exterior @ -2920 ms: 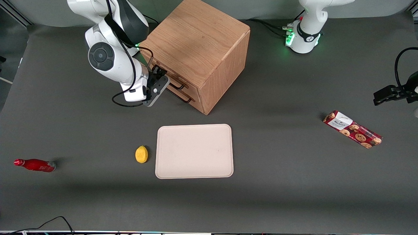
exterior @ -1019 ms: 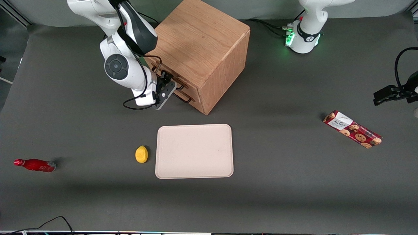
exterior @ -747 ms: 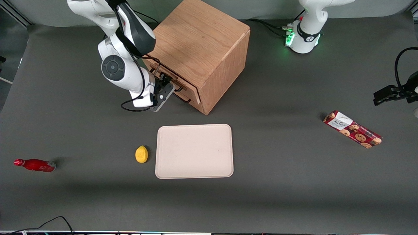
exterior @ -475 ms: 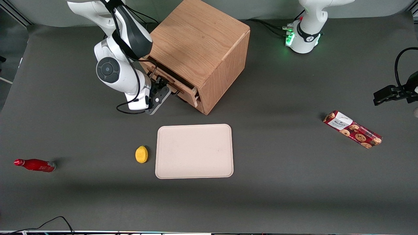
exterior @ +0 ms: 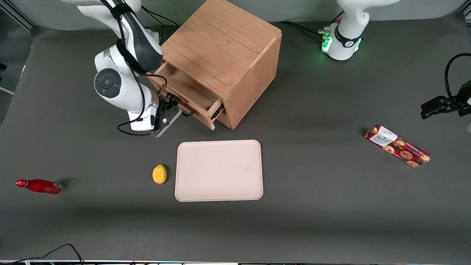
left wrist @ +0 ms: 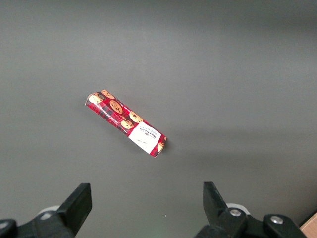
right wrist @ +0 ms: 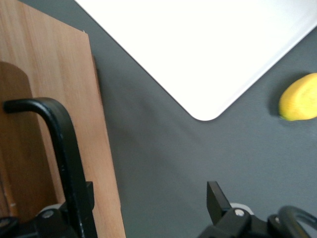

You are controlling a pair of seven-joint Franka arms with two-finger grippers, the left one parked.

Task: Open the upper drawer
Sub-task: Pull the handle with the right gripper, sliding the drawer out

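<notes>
The oak cabinet (exterior: 220, 48) stands on the table with its upper drawer (exterior: 186, 88) pulled well out, its bare wooden inside showing. My right gripper (exterior: 167, 112) is in front of the drawer at the black bar handle (exterior: 185, 111). In the right wrist view the gripper (right wrist: 151, 198) is open, its fingers (right wrist: 216, 196) wide apart. The black handle (right wrist: 67, 148) runs against one finger, and the drawer's flat front (right wrist: 69, 89) lies behind the handle. Nothing is clamped.
A pale tray (exterior: 219, 170) lies nearer the camera than the cabinet, with a lemon (exterior: 159, 173) beside it. A red bottle (exterior: 38, 186) lies toward the working arm's end. A cookie box (exterior: 396, 145) lies toward the parked arm's end.
The upper drawer went from closed to pulled far out of the cabinet. My gripper drew back with the handle, away from the cabinet and nearer the camera.
</notes>
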